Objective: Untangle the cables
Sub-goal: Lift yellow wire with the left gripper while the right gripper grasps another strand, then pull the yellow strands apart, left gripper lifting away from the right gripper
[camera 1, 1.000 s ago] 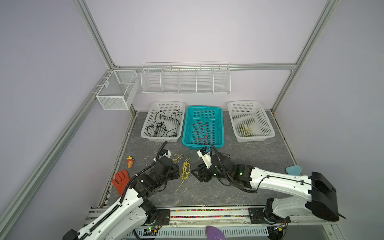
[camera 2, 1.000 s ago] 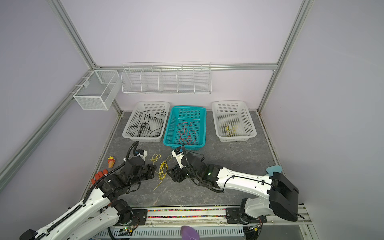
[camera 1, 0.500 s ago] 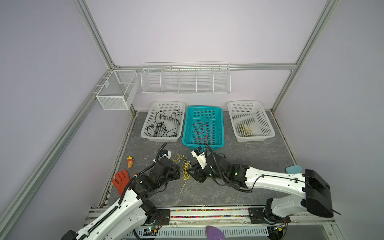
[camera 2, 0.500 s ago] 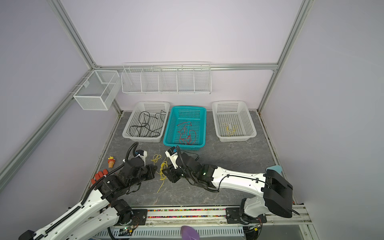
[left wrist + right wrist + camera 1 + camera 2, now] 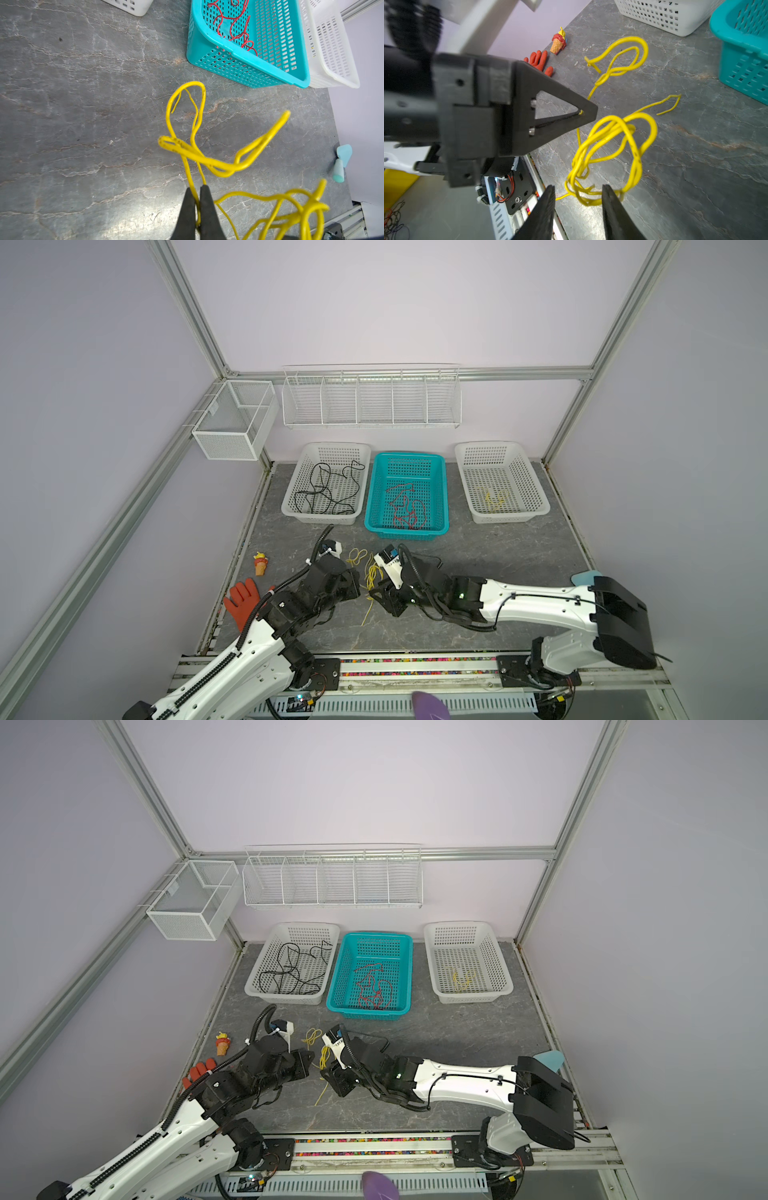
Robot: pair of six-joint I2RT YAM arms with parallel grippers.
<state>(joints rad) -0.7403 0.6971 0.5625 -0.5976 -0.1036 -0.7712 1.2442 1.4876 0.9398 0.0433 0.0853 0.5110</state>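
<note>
The right gripper (image 5: 578, 187) is holding its jaws apart, with loops of a tangled yellow cable (image 5: 612, 124) hanging between them. The left gripper (image 5: 588, 113) is pinching a strand of it over the table (image 5: 695, 166).

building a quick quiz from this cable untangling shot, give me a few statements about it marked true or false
1. The left gripper is shut on a strand of the yellow cable. True.
2. The right gripper is clamped shut with nothing between its jaws. False: its jaws stand apart, with yellow loops between them.
3. The red cables lie in the teal basket. True.
4. The black cables lie loose on the table. False: they lie in a white basket.
</note>
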